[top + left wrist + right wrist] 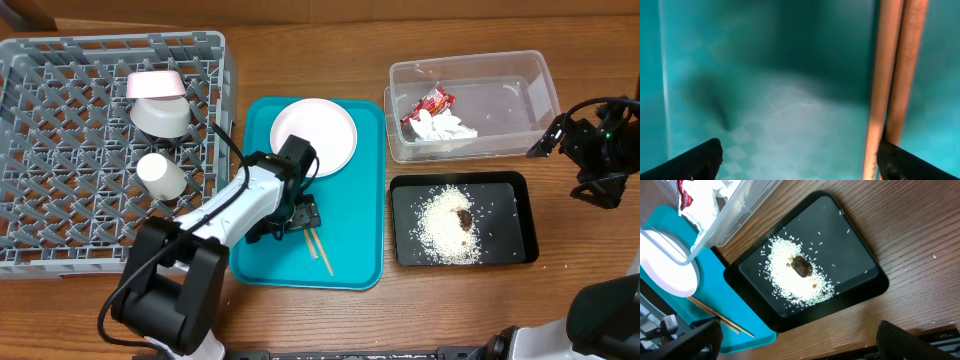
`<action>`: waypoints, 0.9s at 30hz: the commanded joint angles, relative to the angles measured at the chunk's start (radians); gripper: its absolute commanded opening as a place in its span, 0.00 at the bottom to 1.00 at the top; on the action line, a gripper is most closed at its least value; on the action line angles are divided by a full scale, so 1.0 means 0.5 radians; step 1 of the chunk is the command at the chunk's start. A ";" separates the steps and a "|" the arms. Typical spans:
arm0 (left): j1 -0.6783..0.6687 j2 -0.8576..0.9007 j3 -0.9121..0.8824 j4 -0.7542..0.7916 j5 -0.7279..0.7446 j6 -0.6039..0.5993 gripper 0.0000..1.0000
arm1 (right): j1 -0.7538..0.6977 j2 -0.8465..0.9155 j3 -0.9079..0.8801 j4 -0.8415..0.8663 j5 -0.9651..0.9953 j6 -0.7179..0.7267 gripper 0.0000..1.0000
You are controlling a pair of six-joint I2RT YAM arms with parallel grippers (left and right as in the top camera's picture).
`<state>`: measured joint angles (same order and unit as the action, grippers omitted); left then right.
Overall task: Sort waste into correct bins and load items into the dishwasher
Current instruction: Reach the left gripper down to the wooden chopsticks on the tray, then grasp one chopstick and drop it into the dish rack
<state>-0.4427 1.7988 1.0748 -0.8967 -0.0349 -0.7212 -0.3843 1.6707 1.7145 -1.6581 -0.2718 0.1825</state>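
Down on the teal tray (352,232) lie the chopsticks (895,75), side by side near its front edge, with the white plate (313,135) on the same tray toward the back. The left gripper (800,165) hangs low over them, its fingers wide apart and holding nothing. In the left wrist view the pair runs just inside one fingertip; I cannot tell whether it touches.

Left of the tray stands the grey dish rack (60,45), holding the greyish bowl (160,117), the smaller dish (155,83) just behind it and the small cup (160,175) in front. Right of the tray, the clear tub (500,100) contains the red wrapper (428,103) and the tissue scraps (447,128). The black tray (505,200) in front of it carries the rice (790,277) with the brown lump (802,266) on top. The right gripper (797,345) hovers beyond the black tray's outer side, its fingers spread and empty.
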 commanded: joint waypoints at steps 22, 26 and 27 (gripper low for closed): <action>0.022 0.169 -0.024 -0.045 -0.033 0.053 0.04 | 0.007 -0.053 0.014 0.005 0.016 -0.015 1.00; 0.060 0.166 0.042 -0.133 -0.043 0.055 0.04 | 0.007 -0.053 0.014 0.004 0.016 -0.015 1.00; 0.071 0.159 0.074 -0.171 -0.051 0.056 0.04 | 0.007 -0.053 0.014 0.004 0.016 -0.015 1.00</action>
<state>-0.4320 1.8378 1.0927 -0.9546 -0.0273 -0.6994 -0.3843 1.6707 1.7145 -1.6585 -0.2699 0.1825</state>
